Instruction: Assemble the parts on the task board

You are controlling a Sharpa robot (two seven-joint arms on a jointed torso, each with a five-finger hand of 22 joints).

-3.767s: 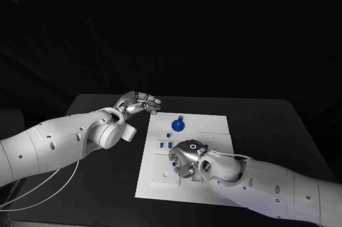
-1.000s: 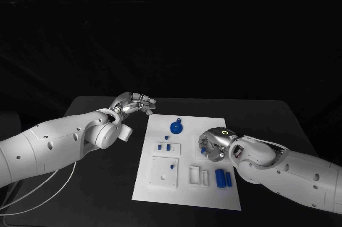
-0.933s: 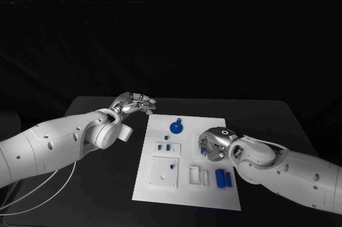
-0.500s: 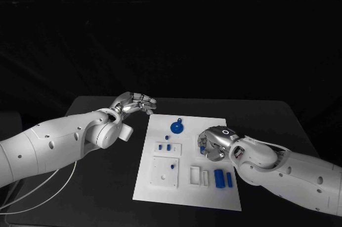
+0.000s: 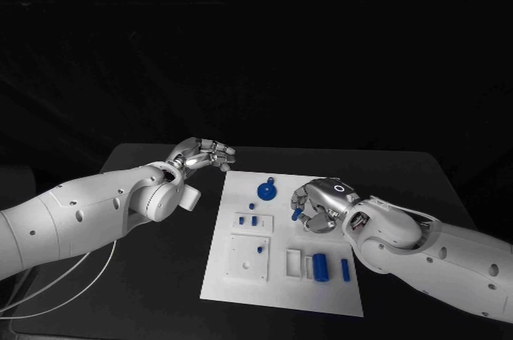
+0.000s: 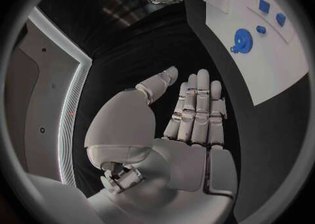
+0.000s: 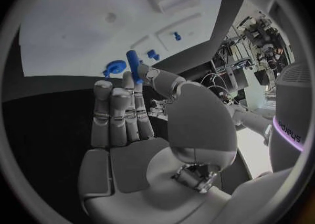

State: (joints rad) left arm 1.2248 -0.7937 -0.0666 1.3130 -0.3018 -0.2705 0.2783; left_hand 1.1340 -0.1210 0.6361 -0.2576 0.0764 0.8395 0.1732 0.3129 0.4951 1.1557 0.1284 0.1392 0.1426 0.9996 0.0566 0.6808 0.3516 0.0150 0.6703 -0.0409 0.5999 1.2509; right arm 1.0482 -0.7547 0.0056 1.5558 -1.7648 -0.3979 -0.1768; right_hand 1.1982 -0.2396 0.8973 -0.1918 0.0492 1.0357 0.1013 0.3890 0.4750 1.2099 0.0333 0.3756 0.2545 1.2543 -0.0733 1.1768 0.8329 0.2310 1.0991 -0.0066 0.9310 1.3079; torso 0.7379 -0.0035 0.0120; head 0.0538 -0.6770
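Carrying a blue peg (image 7: 134,65) above the task board (image 5: 280,290), pinched by the right hand (image 5: 317,204).
Peg should be kept upright and aligned over its hole before lowering; the left hand (image 5: 203,154), fingers apart, is parked beside the board.

A: Where does the task board (image 5: 280,281) sit?
B: In the middle of the desk (image 5: 150,281), between the two hands.
A: And the hands?
B: The left hand (image 5: 205,155) is off the board, just past its far left corner. The right hand (image 5: 317,204) is over the board's right side, pinching a peg (image 5: 296,215) between thumb and finger.
A: What lies on the board?
B: A gear (image 5: 266,187) at the far end, left of the right hand. Two small parts (image 5: 248,221) sit nearer, on the left. Two pegs (image 5: 331,267) lie side by side near the right front.
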